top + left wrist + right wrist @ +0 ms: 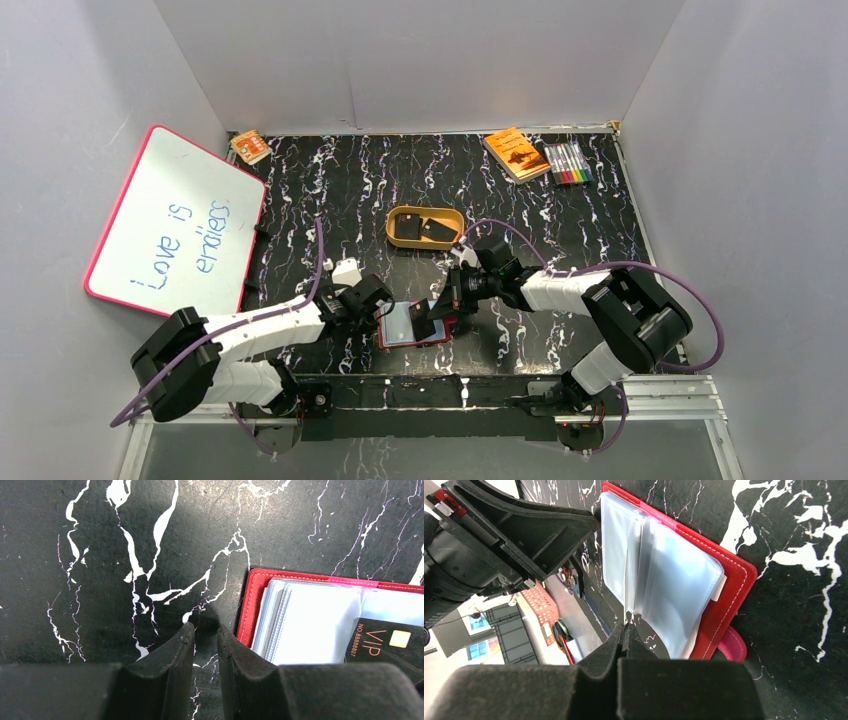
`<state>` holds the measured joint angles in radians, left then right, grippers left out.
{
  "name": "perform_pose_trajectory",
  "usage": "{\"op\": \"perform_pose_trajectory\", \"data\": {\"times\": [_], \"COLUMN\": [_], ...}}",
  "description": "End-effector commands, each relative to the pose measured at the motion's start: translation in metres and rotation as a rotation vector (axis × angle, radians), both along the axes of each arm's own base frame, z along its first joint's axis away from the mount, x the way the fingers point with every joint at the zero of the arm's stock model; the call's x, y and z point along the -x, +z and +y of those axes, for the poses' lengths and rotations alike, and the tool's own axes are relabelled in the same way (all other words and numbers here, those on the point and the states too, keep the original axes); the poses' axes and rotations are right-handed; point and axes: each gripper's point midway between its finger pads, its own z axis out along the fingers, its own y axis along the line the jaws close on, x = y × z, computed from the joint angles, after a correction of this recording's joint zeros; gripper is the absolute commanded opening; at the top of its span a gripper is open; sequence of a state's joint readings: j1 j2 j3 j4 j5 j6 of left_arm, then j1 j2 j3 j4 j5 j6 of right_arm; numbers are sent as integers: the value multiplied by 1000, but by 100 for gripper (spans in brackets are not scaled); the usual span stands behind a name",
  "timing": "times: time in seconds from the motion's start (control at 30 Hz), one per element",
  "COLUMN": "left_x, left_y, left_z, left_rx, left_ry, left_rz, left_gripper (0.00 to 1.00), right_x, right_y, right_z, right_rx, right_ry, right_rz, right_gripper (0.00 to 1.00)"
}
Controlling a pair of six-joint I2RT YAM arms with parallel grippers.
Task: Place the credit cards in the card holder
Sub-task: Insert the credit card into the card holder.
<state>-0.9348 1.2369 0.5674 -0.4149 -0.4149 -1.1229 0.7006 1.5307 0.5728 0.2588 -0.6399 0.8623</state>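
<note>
Card holder: your card holder (252,600) is lying open and flat on the tabletop (330,180), near the front edge between the two arms. Its clear pockets (674,580) are fanning upward, so a slot is facing the incoming card.
Left pincer: your left pincer (205,627) is standing with its jaws a narrow gap apart and nothing between them. One finger is bearing on the red cover's left edge, which I judge is pinning the holder so it is not sliding under the push.
Right pincer: your right pincer (625,630) is pressed fully together. It appears to be clamping a credit card (387,647) by its near end, leaving the far end free to go in.
Card position: that card is lying over the pockets on the holder's right side, chip and lettering facing up. Whether its edge is already inside a pocket I cannot tell.
Waiting: two more credit cards (407,228) are sitting in the tan dish (426,210), side by side behind the holder.
Step in hand: you are feeding one card in. With two in the dish, most of the task seems to be remaining.
Watch for: the soft pockets are likely to buckle under the card's edge, so a shallow angle is looking safest.
</note>
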Motion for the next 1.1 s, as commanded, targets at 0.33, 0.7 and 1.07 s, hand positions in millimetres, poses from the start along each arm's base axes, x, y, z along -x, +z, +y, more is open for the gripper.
{"op": "perform_pose_trajectory", "data": {"times": [0.33, 0.7, 1.07], "left_x": [16, 19, 21], "left_y": [-18, -22, -25], "left_z": [10, 10, 11], "left_rx": [-28, -21, -24], "left_ry": [1, 0, 0], "left_rz": [78, 92, 99], "left_gripper": [21, 20, 19], "right_x": [-2, -10, -10], "right_y": [-6, -14, -24], "right_z": [5, 4, 0], "right_rx": [-27, -11, 19], "right_ry": [14, -4, 15], "right_rz": [2, -54, -101], "right_gripper": [0, 0, 0]}}
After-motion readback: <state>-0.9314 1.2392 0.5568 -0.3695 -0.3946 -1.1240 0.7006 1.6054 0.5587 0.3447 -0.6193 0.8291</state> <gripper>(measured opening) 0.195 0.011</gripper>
